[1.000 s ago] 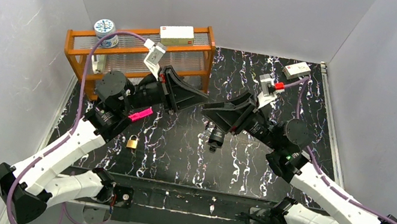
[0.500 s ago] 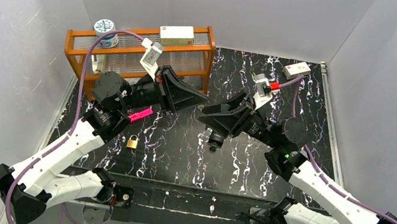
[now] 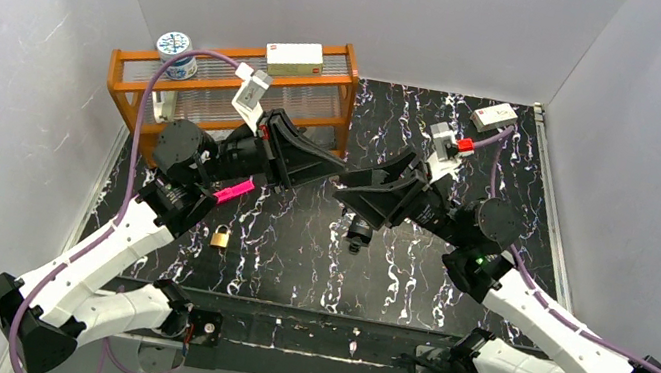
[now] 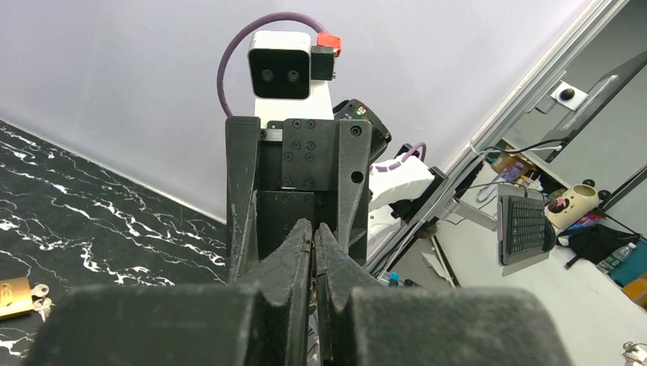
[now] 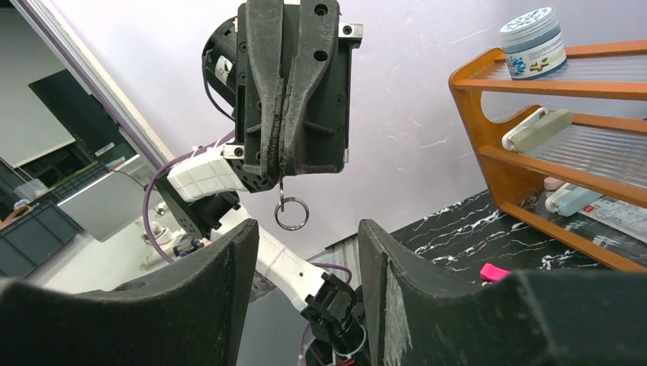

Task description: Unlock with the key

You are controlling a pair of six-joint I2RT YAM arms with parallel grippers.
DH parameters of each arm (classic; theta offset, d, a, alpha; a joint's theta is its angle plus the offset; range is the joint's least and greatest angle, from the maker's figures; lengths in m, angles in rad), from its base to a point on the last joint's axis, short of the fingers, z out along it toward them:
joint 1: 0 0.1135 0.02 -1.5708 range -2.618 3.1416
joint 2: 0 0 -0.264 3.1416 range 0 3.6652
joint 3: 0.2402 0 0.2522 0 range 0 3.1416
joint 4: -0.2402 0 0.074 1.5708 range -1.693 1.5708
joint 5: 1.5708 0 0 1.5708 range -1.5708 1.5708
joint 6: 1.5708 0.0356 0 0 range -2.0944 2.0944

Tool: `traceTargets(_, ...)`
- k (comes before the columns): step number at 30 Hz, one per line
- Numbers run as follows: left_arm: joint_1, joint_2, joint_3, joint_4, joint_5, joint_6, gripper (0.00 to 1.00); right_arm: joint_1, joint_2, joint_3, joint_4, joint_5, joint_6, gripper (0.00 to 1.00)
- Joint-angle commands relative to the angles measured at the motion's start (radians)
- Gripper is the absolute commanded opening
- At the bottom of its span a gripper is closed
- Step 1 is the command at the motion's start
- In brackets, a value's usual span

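My left gripper (image 3: 340, 163) is shut on the key, held above the middle of the table. The key itself is hidden between the fingers. In the right wrist view its metal key ring (image 5: 291, 213) hangs below the shut left gripper (image 5: 281, 169). My right gripper (image 3: 344, 192) faces the left one tip to tip, open and empty. In its own view the right gripper (image 5: 305, 267) stands just below the ring, not touching it. The brass padlock (image 3: 220, 237) lies on the black marble table (image 3: 294, 262) at the near left, also in the left wrist view (image 4: 15, 297). The left gripper (image 4: 314, 229) shows closed there.
A wooden rack (image 3: 220, 97) stands at the back left with a jar (image 3: 173, 49) and a white box (image 3: 294, 58) on top. A pink piece (image 3: 234, 191) lies near the left arm. A white box (image 3: 493, 117) sits at the back right. A small black object (image 3: 358, 234) is under the right gripper.
My right gripper moved slightly left toward the left gripper, then eased back. The left gripper, still shut on the key, and the padlock have barely moved.
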Motion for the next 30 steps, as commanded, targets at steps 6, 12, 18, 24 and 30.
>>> traceTargets(6,0.001,-0.019,0.001,0.054,0.027,-0.005,0.00,-0.002,0.017,0.069,0.125,-0.022,-0.016,0.45)
traceTargets(12,0.002,-0.022,-0.004,0.055,0.026,-0.004,0.00,-0.002,0.022,0.077,0.121,-0.036,-0.008,0.42)
traceTargets(18,0.001,-0.022,-0.004,0.058,0.023,-0.005,0.00,-0.002,0.041,0.090,0.107,-0.059,0.001,0.35)
traceTargets(24,0.000,-0.025,-0.013,0.066,0.022,-0.011,0.00,-0.002,0.051,0.093,0.109,-0.061,0.008,0.29)
traceTargets(30,0.001,-0.025,-0.019,0.071,0.021,-0.012,0.00,-0.003,0.058,0.095,0.129,-0.060,0.018,0.18)
